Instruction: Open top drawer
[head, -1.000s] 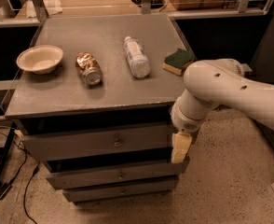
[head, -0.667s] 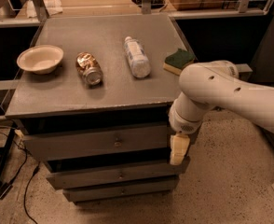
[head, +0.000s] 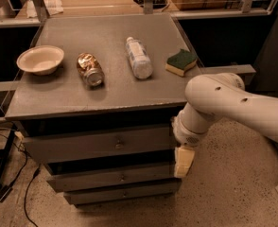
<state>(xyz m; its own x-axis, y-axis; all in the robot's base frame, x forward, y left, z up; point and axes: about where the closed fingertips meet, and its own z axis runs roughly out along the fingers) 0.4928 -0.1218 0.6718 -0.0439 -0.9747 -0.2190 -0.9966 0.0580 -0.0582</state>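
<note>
The top drawer (head: 96, 144) is the widest grey panel just under the cabinet top, with a small round metal knob (head: 119, 143) at its centre. Its front stands a little forward of the cabinet body. Two shorter drawers (head: 115, 178) lie below it. My gripper (head: 183, 161) hangs from the white arm (head: 233, 108) at the cabinet's front right corner, beside the right end of the top drawer and to the right of the knob.
On the cabinet top (head: 110, 60) lie a cream bowl (head: 40, 59), a crushed can (head: 90, 69), a white bottle on its side (head: 138, 57) and a green-and-yellow sponge (head: 181, 62). Cables and a stand leg (head: 4, 164) are on the floor at left.
The arm and gripper have shifted slightly down, beside the cabinet's right front corner. The drawers look unchanged.
</note>
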